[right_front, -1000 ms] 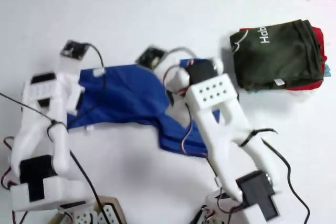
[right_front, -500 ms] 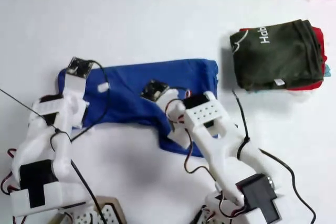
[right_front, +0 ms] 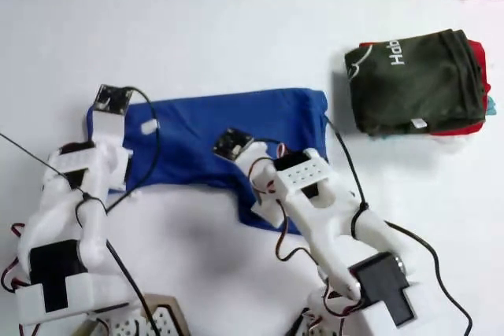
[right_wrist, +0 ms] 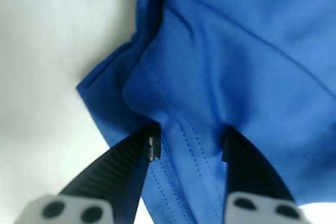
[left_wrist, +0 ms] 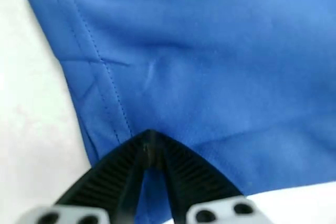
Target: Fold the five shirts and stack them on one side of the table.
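A blue shirt (right_front: pixel 220 127) lies spread out in the middle of the white table (right_front: pixel 236 29). My left gripper (left_wrist: pixel 149 145) is shut on the shirt's hem near the stitched seam; from above this is the shirt's near-left edge (right_front: pixel 118 175). My right gripper (right_wrist: pixel 190 142) stands open, its fingers either side of a raised fold of blue cloth (right_wrist: pixel 252 51) at the shirt's near-right corner (right_front: pixel 264 198). A stack of folded shirts (right_front: pixel 413 80), dark green on top and red beneath, sits at the right.
Both arm bases and their loose cables (right_front: pixel 350 171) crowd the near edge of the table. The far strip of the table and the near middle between the arms are bare white surface.
Both arms have drawn back toward the near edge. The blue shirt lies much as it did a second ago, with its far edge showing.
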